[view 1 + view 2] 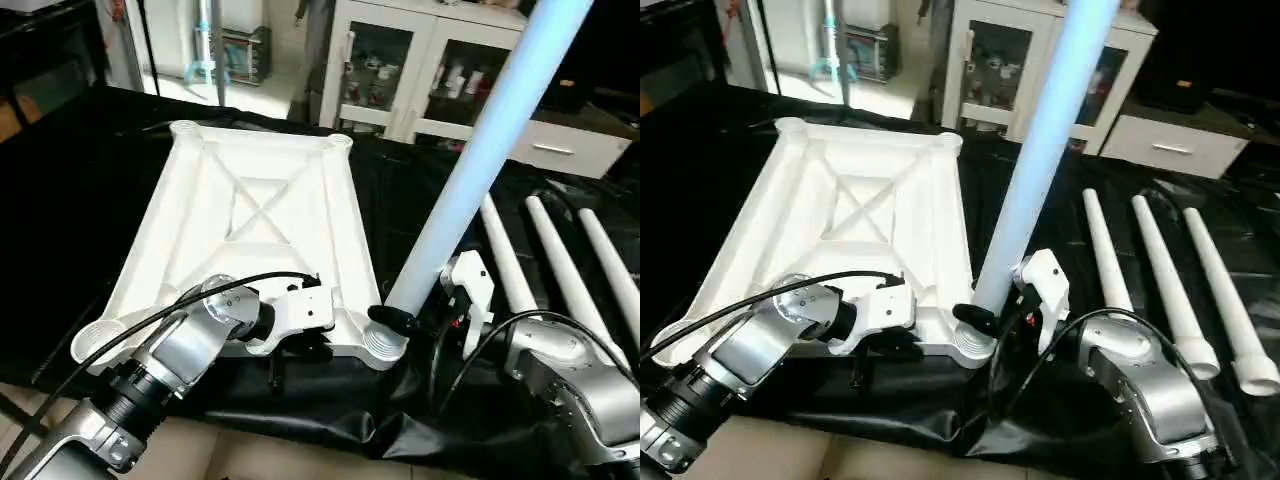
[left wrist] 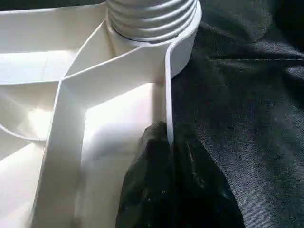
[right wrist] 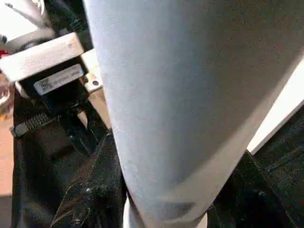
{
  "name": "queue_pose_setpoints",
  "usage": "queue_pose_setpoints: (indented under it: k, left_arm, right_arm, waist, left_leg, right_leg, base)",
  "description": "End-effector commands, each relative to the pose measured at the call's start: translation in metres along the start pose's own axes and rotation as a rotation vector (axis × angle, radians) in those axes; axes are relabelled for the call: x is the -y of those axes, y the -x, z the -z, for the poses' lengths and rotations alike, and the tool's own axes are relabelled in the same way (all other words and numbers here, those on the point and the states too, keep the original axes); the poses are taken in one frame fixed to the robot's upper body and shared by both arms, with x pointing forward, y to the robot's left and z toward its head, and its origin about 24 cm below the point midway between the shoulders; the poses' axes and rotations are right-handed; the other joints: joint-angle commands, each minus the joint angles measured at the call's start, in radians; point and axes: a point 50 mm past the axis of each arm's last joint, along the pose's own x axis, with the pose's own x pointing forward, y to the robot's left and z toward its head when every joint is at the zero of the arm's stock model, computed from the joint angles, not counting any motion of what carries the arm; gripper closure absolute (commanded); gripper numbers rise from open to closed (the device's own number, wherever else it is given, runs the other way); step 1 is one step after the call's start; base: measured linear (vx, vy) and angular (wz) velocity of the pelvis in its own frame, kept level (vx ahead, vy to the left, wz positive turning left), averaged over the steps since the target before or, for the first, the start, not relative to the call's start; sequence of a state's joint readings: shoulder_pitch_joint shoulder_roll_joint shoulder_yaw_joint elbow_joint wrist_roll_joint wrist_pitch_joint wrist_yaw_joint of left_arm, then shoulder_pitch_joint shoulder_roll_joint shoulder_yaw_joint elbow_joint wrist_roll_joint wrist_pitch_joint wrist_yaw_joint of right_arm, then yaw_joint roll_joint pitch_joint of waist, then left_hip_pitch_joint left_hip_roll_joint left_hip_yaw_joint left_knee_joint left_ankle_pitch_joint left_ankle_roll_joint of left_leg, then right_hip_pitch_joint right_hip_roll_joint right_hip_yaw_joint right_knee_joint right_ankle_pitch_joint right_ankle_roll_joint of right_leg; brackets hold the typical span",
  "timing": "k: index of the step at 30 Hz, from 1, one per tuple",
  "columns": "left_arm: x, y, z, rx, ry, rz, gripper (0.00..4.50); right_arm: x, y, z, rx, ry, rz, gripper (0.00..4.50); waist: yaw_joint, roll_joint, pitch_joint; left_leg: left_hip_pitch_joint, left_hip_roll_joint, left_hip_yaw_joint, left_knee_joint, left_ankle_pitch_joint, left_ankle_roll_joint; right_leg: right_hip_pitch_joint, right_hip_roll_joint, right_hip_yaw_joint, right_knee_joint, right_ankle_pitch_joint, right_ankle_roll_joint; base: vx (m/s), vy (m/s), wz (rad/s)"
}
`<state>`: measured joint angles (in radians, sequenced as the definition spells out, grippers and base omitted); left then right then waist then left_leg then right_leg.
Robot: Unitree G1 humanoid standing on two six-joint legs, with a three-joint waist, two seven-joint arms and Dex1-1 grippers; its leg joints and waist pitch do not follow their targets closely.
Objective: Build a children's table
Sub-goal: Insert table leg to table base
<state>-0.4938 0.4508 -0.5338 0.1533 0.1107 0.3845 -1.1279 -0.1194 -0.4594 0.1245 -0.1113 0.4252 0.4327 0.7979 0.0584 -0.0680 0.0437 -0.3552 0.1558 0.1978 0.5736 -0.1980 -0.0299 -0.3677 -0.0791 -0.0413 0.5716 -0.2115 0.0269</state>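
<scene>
Left gripper reaching in low from the near side, fingers pinched together on the thin rim of the tabletop (upside down on the black cloth). Right gripper angled inward, jaws clamped around the base of one leg, held upright over the near right corner socket. Ribbed socket wall close up from the left wrist. Three more legs lying beside, four altogether.

Tabletop left, one leg seemingly in its near-right socket, three legs right
</scene>
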Motion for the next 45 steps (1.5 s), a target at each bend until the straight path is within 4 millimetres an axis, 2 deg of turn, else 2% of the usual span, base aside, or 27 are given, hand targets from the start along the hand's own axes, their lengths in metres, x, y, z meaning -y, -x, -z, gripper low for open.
queue_pose_setpoints:
  k: [1, 2, 7, 13, 23, 25, 26, 27, 31, 32, 33, 34, 35, 36, 37, 38, 39, 41, 42, 44, 45]
  left_arm:
    - [-0.005, 0.000, 0.003, -0.022, 0.009, -0.042, 4.50]
    - [-0.005, 0.000, 0.003, -0.023, 0.008, -0.043, 4.50]
    - [-0.006, 0.000, 0.003, -0.020, 0.009, -0.048, 4.50]
    - [-0.006, -0.001, 0.002, -0.015, 0.008, -0.048, 4.50]
    - [-0.006, -0.002, 0.001, -0.015, -0.001, -0.058, 4.50]
    - [-0.006, -0.001, -0.002, 0.001, -0.004, -0.065, 4.06]
    - [-0.006, -0.001, -0.002, 0.001, -0.004, -0.065, 4.06]
    - [-0.008, 0.000, -0.004, 0.010, -0.006, -0.080, 3.84]
    - [-0.011, 0.001, -0.005, 0.013, -0.004, -0.101, 3.62]
    - [-0.012, 0.001, -0.005, 0.013, -0.003, -0.109, 3.53]
    - [-0.016, 0.000, -0.004, 0.005, -0.003, -0.134, 3.28]
    - [-0.017, 0.000, -0.004, 0.003, -0.003, -0.142, 3.28]
    - [-0.017, 0.000, -0.004, 0.002, -0.002, -0.145, 3.21]
    - [-0.018, 0.000, -0.003, 0.000, -0.001, -0.150, 3.16]
    - [-0.018, 0.000, -0.003, 0.000, -0.001, -0.150, 2.95]
    - [-0.021, 0.001, -0.003, -0.005, 0.001, -0.179, 2.87]
    - [-0.022, 0.001, -0.003, -0.007, 0.000, -0.184, 2.87]
    - [-0.028, 0.001, -0.001, -0.019, -0.006, -0.234, 2.66]
    - [-0.032, 0.001, -0.001, -0.026, -0.001, -0.267, 2.66]
    - [-0.035, 0.002, 0.000, -0.034, 0.002, -0.288, 2.38]
    - [-0.035, 0.002, 0.000, -0.034, 0.002, -0.288, 2.38]
  right_arm:
    - [0.001, 0.008, 0.044, -0.176, -0.167, 0.036, 2.65]
    - [0.001, 0.008, 0.045, -0.178, -0.168, 0.038, 2.65]
    - [-0.003, 0.011, 0.054, -0.214, -0.175, 0.029, 2.65]
    - [-0.009, 0.007, 0.060, -0.242, -0.169, 0.005, 2.65]
    - [-0.005, 0.008, 0.059, -0.221, -0.182, 0.029, 2.65]
    - [-0.001, 0.008, 0.051, -0.171, -0.190, 0.042, 2.65]
    - [-0.001, 0.008, 0.051, -0.171, -0.190, 0.042, 2.65]
    - [0.003, 0.008, 0.041, -0.111, -0.200, 0.049, 2.65]
    - [0.008, 0.009, 0.028, -0.035, -0.199, 0.065, 2.65]
    - [0.011, 0.009, 0.024, -0.011, -0.195, 0.074, 2.66]
    - [0.019, 0.012, 0.008, 0.102, -0.217, 0.104, 2.66]
    - [0.021, 0.013, 0.002, 0.146, -0.231, 0.111, 2.66]
    - [0.022, 0.014, -0.001, 0.165, -0.235, 0.114, 2.66]
    - [0.025, 0.015, -0.007, 0.205, -0.243, 0.121, 2.66]
    - [0.025, 0.015, -0.007, 0.205, -0.243, 0.121, 2.66]
    - [0.030, 0.021, -0.022, 0.290, -0.247, 0.137, 2.66]
    - [0.031, 0.022, -0.024, 0.299, -0.246, 0.140, 2.66]
    - [0.037, 0.029, -0.039, 0.372, -0.233, 0.159, 2.66]
    - [0.040, 0.033, -0.048, 0.406, -0.222, 0.174, 2.66]
    - [0.043, 0.039, -0.061, 0.436, -0.205, 0.182, 2.66]
    - [0.043, 0.039, -0.061, 0.438, -0.204, 0.182, 2.66]
  waist:
    - [-0.017, 0.008, -0.001]
    - [-0.019, 0.012, -0.003]
    - [-0.017, 0.011, -0.005]
    - [-0.014, 0.009, -0.005]
    - [-0.014, 0.008, -0.009]
    - [-0.013, 0.010, -0.012]
    - [-0.014, 0.011, -0.011]
    - [-0.013, 0.013, -0.012]
    - [-0.014, 0.013, -0.014]
    - [-0.012, 0.014, -0.016]
    - [-0.012, 0.016, -0.017]
    - [-0.012, 0.011, -0.022]
    - [-0.010, 0.012, -0.026]
    - [-0.009, 0.014, -0.027]
    - [-0.009, 0.012, -0.027]
    - [-0.003, 0.019, -0.030]
    - [-0.004, 0.017, -0.029]
    - [-0.004, 0.015, -0.030]
    - [-0.002, 0.017, -0.032]
    - [0.000, 0.016, -0.035]
    - [0.002, 0.020, -0.037]
  left_leg:
    - [0.029, 0.089, -0.077, -0.104, -0.648, -0.090]
    - [0.029, 0.089, -0.078, -0.105, -0.652, -0.093]
    - [0.026, 0.090, -0.072, -0.111, -0.627, -0.095]
    - [0.029, 0.090, -0.070, -0.107, -0.602, -0.083]
    - [0.026, 0.091, -0.069, -0.108, -0.598, -0.085]
    - [0.026, 0.092, -0.070, -0.109, -0.592, -0.088]
    - [0.026, 0.092, -0.069, -0.109, -0.598, -0.090]
    - [0.026, 0.092, -0.070, -0.110, -0.603, -0.092]
    - [0.027, 0.091, -0.069, -0.108, -0.605, -0.091]
    - [0.025, 0.093, -0.066, -0.108, -0.580, -0.093]
    - [0.024, 0.092, -0.065, -0.108, -0.569, -0.093]
    - [0.021, 0.091, -0.060, -0.106, -0.533, -0.085]
    - [0.015, 0.091, -0.056, -0.104, -0.466, -0.076]
    - [0.011, 0.091, -0.054, -0.104, -0.430, -0.071]
    - [0.005, 0.091, -0.051, -0.104, -0.394, -0.061]
    - [0.002, 0.091, -0.044, -0.099, -0.291, -0.036]
    - [0.003, 0.091, -0.040, -0.098, -0.285, -0.028]
    - [0.004, 0.088, -0.037, -0.092, -0.303, -0.021]
    - [0.003, 0.087, -0.035, -0.089, -0.278, -0.015]
    - [-0.002, 0.085, -0.033, -0.082, -0.207, 0.007]
    - [-0.001, 0.085, -0.033, -0.081, -0.187, 0.011]
  right_leg:
    - [-0.041, -0.093, 0.046, -0.115, -0.710, -0.053]
    - [-0.040, -0.092, 0.045, -0.114, -0.694, -0.055]
    - [-0.038, -0.091, 0.048, -0.111, -0.617, -0.070]
    - [-0.039, -0.096, 0.052, -0.115, -0.649, -0.066]
    - [-0.036, -0.095, 0.051, -0.113, -0.626, -0.073]
    - [-0.034, -0.095, 0.051, -0.110, -0.609, -0.078]
    - [-0.035, -0.094, 0.050, -0.110, -0.602, -0.081]
    - [-0.034, -0.094, 0.049, -0.109, -0.598, -0.083]
    - [-0.034, -0.092, 0.049, -0.109, -0.578, -0.091]
    - [-0.033, -0.091, 0.049, -0.105, -0.528, -0.102]
    - [-0.031, -0.089, 0.049, -0.102, -0.507, -0.107]
    - [-0.029, -0.089, 0.050, -0.096, -0.463, -0.121]
    - [-0.022, -0.090, 0.052, -0.089, -0.394, -0.140]
    - [-0.018, -0.090, 0.051, -0.085, -0.355, -0.152]
    - [-0.012, -0.089, 0.050, -0.082, -0.325, -0.158]
    - [-0.005, -0.088, 0.048, -0.070, -0.230, -0.180]
    - [-0.006, -0.086, 0.047, -0.071, -0.227, -0.184]
    - [-0.008, -0.088, 0.048, -0.073, -0.279, -0.187]
    - [-0.006, -0.089, 0.048, -0.072, -0.272, -0.188]
    - [-0.001, -0.084, 0.047, -0.061, -0.201, -0.199]
    - [0.001, -0.084, 0.047, -0.056, -0.171, -0.205]
  base:
    - [0.000, 0.000, 0.00]
    - [0.000, 0.000, 0.00]
    - [0.000, 0.000, 0.00]
    - [0.000, 0.000, 0.00]
    - [0.000, 0.000, 0.00]
    - [0.000, 0.000, 0.00]
    - [0.000, 0.000, 0.00]
    - [0.000, 0.000, 0.00]
    - [0.000, 0.000, 0.00]
    - [0.000, 0.000, 0.00]
    - [0.000, 0.000, 0.00]
    - [0.000, 0.000, 0.00]
    - [0.000, 0.000, 0.00]
    - [0.000, 0.000, 0.00]
    - [0.000, 0.000, 0.00]
    - [0.000, 0.000, 0.00]
    - [0.000, 0.000, 0.00]
    - [0.000, 0.000, 0.00]
    - [0.000, 0.000, 0.00]
    - [0.000, 0.000, 0.00]
    - [0.000, 0.000, 0.00]
